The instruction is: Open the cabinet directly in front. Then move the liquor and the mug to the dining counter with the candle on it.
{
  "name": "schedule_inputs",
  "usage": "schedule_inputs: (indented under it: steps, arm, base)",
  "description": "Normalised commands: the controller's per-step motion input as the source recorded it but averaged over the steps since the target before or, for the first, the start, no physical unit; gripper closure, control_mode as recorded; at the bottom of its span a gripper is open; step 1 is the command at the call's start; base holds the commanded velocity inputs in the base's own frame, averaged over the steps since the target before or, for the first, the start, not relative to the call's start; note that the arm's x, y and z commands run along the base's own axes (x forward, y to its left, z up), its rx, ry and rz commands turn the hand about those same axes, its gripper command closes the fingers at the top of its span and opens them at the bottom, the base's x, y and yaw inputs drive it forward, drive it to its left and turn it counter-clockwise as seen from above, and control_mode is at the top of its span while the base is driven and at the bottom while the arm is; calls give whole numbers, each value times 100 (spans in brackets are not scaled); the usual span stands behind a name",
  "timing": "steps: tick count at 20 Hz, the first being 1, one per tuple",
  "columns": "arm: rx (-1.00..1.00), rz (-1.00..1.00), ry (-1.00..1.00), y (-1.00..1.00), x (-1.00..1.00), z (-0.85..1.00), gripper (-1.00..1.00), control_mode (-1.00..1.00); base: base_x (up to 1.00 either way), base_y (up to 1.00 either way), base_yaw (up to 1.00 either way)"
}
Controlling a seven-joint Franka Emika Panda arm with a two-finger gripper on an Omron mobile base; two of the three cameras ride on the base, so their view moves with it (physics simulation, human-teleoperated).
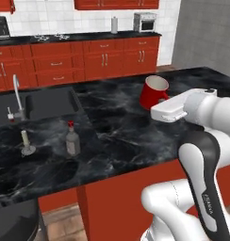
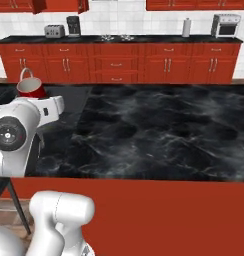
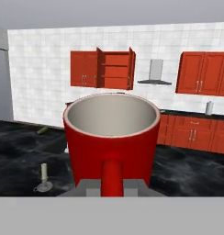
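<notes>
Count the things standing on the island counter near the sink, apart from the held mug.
2: the candle in its holder near the counter's front edge, and the liquor bottle just to its right. The mug is held above the dining counter.

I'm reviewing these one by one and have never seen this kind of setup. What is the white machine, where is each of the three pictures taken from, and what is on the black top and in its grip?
The white machine is a robot arm on a base that can drive, in a computer-rendered kitchen. Two pictures come from cameras on the base, behind the arm to its left and right, looking forward over it. The third comes from a camera on the hand, looking along the pincer.

The black marble surface is the dining counter, with a sink and a faucet. On it stand the candle and, just to its right, the liquor.

The pincer is shut on the handle of the red mug, which is upright above the counter, well to the right of the bottle. In the hand picture, the cabinet on the far wall stands open.
</notes>
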Motion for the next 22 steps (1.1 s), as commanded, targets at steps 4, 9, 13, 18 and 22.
schedule_inputs:
  steps: [4, 9, 13, 18, 22]
  arm:
    - [0, 0, 0, 0, 0, 0, 100, 100]
    - [0, 0, 0, 0, 0, 0, 100, 100]
    - [0, 0, 0, 0, 0, 0, 100, 100]
    - [2, 0, 8, -3, 0, -1, 100, -100]
    - [7, 0, 48, -11, 18, -18, 100, -100]
  base:
    - [77, 2, 0]
    - [64, 0, 0]
    - [16, 0, 0]
    - [0, 0, 0]
    - [0, 0, 0]
